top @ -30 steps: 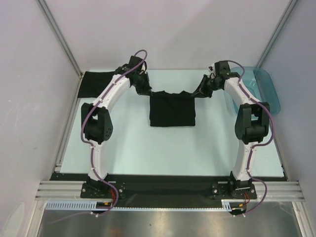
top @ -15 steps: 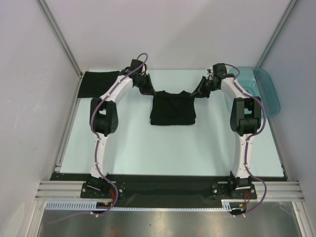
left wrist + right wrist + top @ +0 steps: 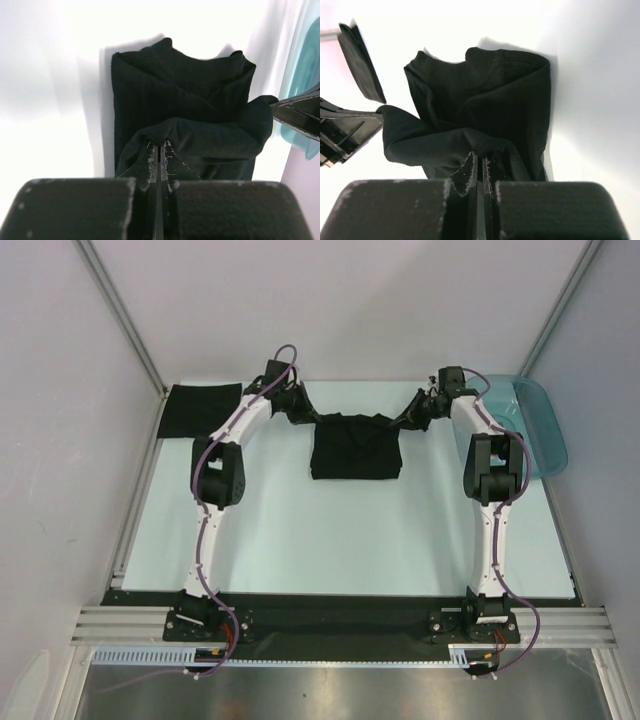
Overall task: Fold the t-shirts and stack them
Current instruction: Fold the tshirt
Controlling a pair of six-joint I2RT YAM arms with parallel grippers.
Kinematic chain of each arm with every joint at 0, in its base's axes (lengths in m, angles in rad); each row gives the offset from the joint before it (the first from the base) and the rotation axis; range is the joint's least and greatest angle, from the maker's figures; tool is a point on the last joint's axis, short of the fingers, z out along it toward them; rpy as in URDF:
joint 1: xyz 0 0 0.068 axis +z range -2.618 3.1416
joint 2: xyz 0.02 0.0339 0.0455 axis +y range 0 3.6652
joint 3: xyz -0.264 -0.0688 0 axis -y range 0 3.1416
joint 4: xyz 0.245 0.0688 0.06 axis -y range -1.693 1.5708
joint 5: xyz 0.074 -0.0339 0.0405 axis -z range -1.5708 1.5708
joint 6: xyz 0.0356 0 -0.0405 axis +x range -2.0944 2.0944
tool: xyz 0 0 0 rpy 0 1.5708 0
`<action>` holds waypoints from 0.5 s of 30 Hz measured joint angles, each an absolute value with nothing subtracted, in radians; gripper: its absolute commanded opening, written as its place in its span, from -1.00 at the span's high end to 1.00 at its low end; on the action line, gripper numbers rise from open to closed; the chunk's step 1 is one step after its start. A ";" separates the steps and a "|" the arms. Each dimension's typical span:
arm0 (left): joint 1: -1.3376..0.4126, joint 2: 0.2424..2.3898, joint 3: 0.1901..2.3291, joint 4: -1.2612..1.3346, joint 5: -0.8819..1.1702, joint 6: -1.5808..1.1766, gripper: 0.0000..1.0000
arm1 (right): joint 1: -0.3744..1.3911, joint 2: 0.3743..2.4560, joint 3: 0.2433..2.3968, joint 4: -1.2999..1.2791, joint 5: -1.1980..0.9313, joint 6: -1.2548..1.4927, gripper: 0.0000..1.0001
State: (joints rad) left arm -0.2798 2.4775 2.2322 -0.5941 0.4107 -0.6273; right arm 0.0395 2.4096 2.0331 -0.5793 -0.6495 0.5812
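The left pincer (image 3: 304,418) and right pincer (image 3: 404,421) pinch the t-shirt (image 3: 355,452).

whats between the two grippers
Only the lifted edge of the t-shirt, stretched from the left gripper to the right gripper, both shut on it; the top view shows nothing else there.

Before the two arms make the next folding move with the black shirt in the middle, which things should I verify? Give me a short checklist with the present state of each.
1. Left claw shut on the middle t-shirt: ok.
2. Right claw shut on the same t-shirt: ok.
3. Both claws level along the far edge: ok, judged from the top view.
4. Cloth taut between the claws: not ok, it sags and bunches.
5. Other folded shirt at the far left corner lies apart: ok.
6. Right arm free of the teal tray: cannot tell, they overlap from above.
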 measured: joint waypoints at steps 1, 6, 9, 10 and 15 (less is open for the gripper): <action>-0.277 2.488 2.240 -0.582 0.414 -0.634 0.97 | 0.037 2.418 2.046 -0.575 -0.649 0.586 1.00; -0.263 2.536 2.266 -0.521 0.424 -0.686 0.73 | 0.027 2.454 2.099 -0.550 -0.641 0.617 0.97; -0.258 2.561 2.289 -0.493 0.422 -0.702 0.52 | 0.022 2.466 2.123 -0.530 -0.636 0.636 0.85; -0.257 2.568 2.299 -0.485 0.421 -0.707 0.37 | 0.021 2.472 2.130 -0.522 -0.632 0.641 0.77; -0.250 2.580 2.347 -0.451 0.372 -0.708 -0.37 | 0.016 2.492 2.140 -0.467 -0.594 0.674 0.33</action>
State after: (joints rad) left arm -0.2501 2.5805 2.3474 -0.4507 0.3721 -0.7078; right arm 0.0162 2.4916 2.1399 -0.4675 -0.5938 0.6739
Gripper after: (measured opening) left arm 0.650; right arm 0.285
